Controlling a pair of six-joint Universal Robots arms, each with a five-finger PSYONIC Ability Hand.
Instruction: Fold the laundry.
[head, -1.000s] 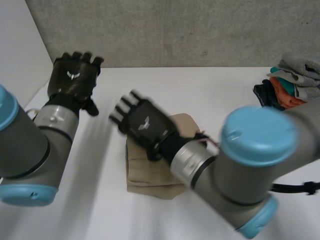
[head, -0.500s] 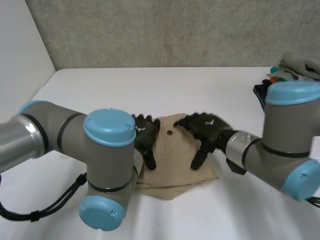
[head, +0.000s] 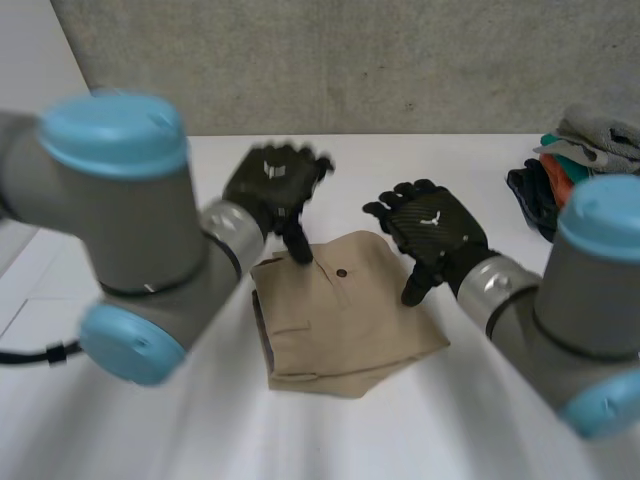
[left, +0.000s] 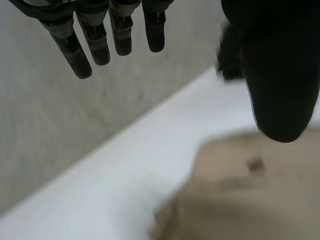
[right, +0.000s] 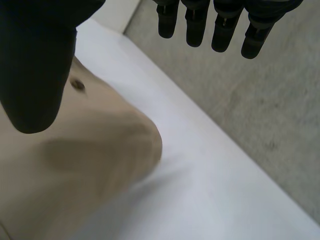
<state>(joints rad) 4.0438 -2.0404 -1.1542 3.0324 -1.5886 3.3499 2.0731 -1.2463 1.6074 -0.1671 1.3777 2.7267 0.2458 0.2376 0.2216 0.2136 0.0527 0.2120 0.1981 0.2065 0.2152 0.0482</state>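
Hands (head: 275, 180) (head: 432, 228) now higher; clothes pile (head: 592, 160) cropped

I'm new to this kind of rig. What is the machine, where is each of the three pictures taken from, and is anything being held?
It is a robot with two grey arms, each ending in a black hand. One picture looks down from a camera between the arms. The other two come from cameras on the wrists, looking along each palm. On the white table lies a folded tan garment, and a pile of mixed-colour clothes sits at the far right. The left hand and right hand are near the garment's far corners, fingers open, holding nothing.
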